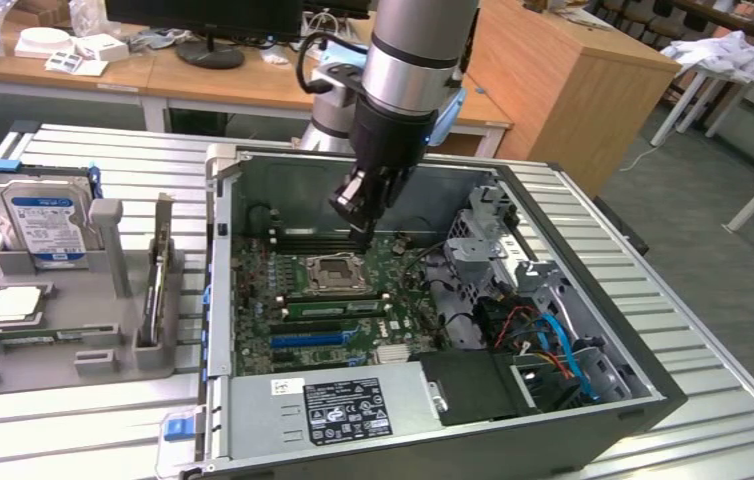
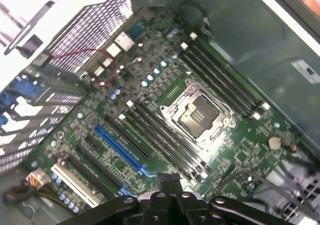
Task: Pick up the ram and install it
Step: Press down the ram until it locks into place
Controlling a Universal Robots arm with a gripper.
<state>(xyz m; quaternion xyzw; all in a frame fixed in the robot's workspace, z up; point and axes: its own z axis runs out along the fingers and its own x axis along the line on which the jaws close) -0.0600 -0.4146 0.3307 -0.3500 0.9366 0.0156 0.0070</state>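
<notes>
Nearest in the exterior view is the open computer case, lying on its side on the ribbed metal desk, with the labelled power supply at its front edge. Behind that lies the motherboard. In the slots just in front of the empty CPU socket there is a bright green strip which I take to be the ram, apparently seated on edge (I cannot tell whether it is fully home).

Above the socket hangs the gripper. Its jaws are closed and nothing can be made out between them. In the wrist view the tips of the gripper sit over the end of that slot bank, clear of the board.

On the exterior view's left a grey tray carries the hard drive and the processor chip.

The ram should be light, stiff and thin, and probably fragile at the chips and contact edge. The sound hold is across the flat faces near the upper long edge, with any pressing done squarely on that edge.
</notes>
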